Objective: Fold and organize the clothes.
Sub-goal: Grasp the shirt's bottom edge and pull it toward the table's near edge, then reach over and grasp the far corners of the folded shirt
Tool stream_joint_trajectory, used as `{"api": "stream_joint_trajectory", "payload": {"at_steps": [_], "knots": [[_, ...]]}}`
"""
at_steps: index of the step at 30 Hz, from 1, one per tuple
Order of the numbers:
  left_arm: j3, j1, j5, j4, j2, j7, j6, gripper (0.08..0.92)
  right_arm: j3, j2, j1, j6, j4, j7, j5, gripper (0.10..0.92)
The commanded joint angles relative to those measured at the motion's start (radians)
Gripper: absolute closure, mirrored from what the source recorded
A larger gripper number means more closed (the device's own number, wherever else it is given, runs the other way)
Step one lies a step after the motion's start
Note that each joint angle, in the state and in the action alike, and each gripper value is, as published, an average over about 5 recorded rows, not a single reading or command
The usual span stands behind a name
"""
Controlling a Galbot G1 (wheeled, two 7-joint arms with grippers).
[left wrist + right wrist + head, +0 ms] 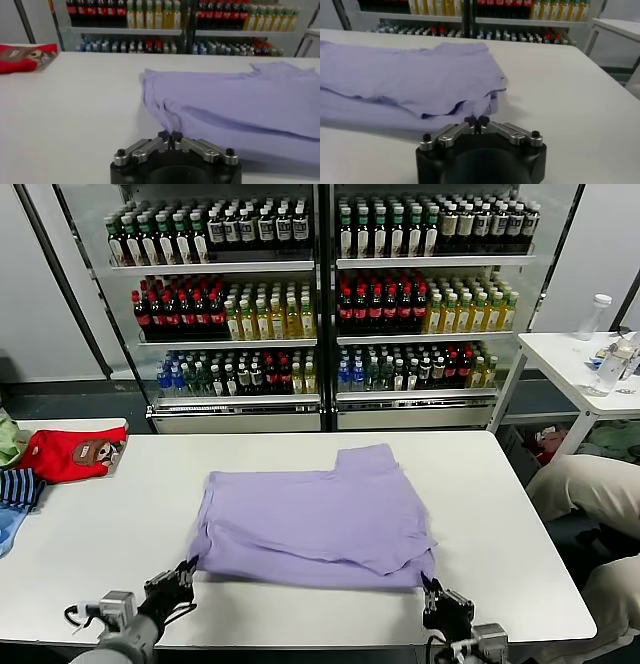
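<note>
Left claw [178, 581]: low at the near edge of the surface, arm reaching forward from the near left corner; fingers pinched together on the near left corner of the T-shirt, seen in the left wrist view [170, 138] with cloth drawn into the closed tips.
Right claw [440, 599]: low at the near right, arm coming up from below the frame; fingers closed on the near right corner of the T-shirt, seen in the right wrist view [477, 122] with a fold of cloth between the tips.
T-shirt [315, 519]: lavender, lying folded in layers in the middle of the surface, plain side up; near edge runs between the two claws, a narrower flap sticks out toward the far right.
Surface [90, 534]: white, carries the T-shirt and the other garments.
Hidden: both arms are mostly cut off by the lower frame edge; any print on the T-shirt is out of sight.
Red garment [70, 452]: at the far left of the surface, brown cartoon print up, well apart from the T-shirt.
Striped garment [18, 489]: blue, at the left edge just nearer than the red one, partly cut off.
Cooler [320, 294]: behind the surface, glass doors, shelves packed with bottles.
Side table [580, 364]: white, far right, with a clear bottle on it.
</note>
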Motion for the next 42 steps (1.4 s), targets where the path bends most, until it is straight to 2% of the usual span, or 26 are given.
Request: {"api": "stream_joint_trajectory", "payload": {"at_steps": [1,3,6,9,12,15,18,26,29,34,42], "knots": [[-0.035,0.143,0.035,-0.075,0.017,0.002,0.000,0.894,0.004,-0.006,-0.100,0.005,0.081,0.000,-0.047,0.888],[-0.032,0.141,0.069,-0.054,0.014,0.007,-0.003,0.880,0.011,-0.007,-0.090,0.004,0.099,-0.002,-0.048,0.867],[-0.040,0.122,0.091,-0.040,0.010,0.009,-0.004,0.815,0.043,-0.017,-0.074,-0.001,0.150,-0.003,-0.037,0.795],[-0.076,0.113,0.088,-0.082,0.008,0.009,-0.002,0.729,0.078,-0.028,-0.031,-0.016,0.188,-0.004,-0.010,0.709],[-0.116,0.089,0.084,-0.132,0.009,0.008,-0.002,0.643,0.086,-0.036,0.077,-0.041,0.159,-0.005,0.024,0.623],[-0.124,0.018,0.069,-0.136,0.016,0.009,-0.007,0.556,0.057,-0.030,0.257,-0.092,0.062,0.005,0.072,0.536],[-0.088,-0.095,0.033,-0.076,0.027,0.023,-0.005,0.470,-0.001,-0.008,0.477,-0.158,-0.063,0.024,0.140,0.450],[0.066,-0.491,0.017,0.235,0.042,0.128,0.015,0.239,-0.161,0.068,0.926,-0.177,-0.458,0.051,0.172,0.233],[0.106,-0.593,0.027,0.343,0.043,0.154,0.019,0.189,-0.188,0.116,1.018,-0.176,-0.606,0.052,0.160,0.207],[0.163,-0.735,0.070,0.543,0.034,0.206,0.018,0.178,-0.204,0.200,1.133,-0.166,-0.830,0.042,0.134,0.203],[0.210,-0.857,0.126,0.748,0.019,0.286,0.003,0.177,-0.193,0.326,1.233,-0.083,-1.118,-0.017,0.020,0.202]]}}
